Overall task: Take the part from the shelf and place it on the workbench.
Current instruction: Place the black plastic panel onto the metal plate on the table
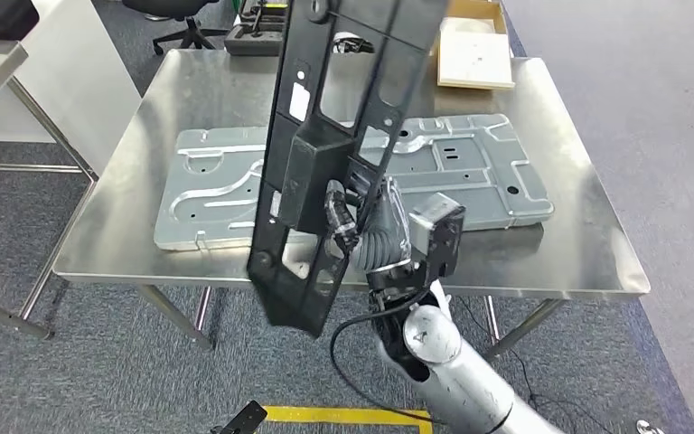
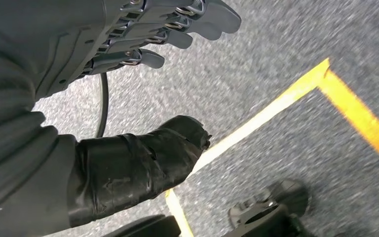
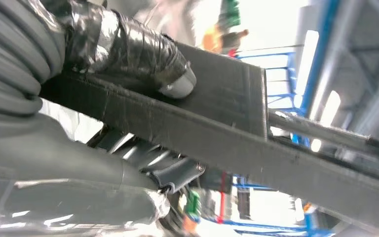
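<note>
1. One long black part (image 1: pixel 325 154) is held by the right hand (image 1: pixel 354 226), its fingers (image 3: pixel 138 49) wrapped around a bar low down.
2. Its long axis stands nearly upright, above the near edge of the surface (image 1: pixel 587 226), over a grey metal panel (image 1: pixel 470 167).
3. Left hand (image 2: pixel 128 98) hangs over the floor, fingers loosely apart, holding nothing.
4. Part's top is cut off; the grasp is largely hidden.
</note>
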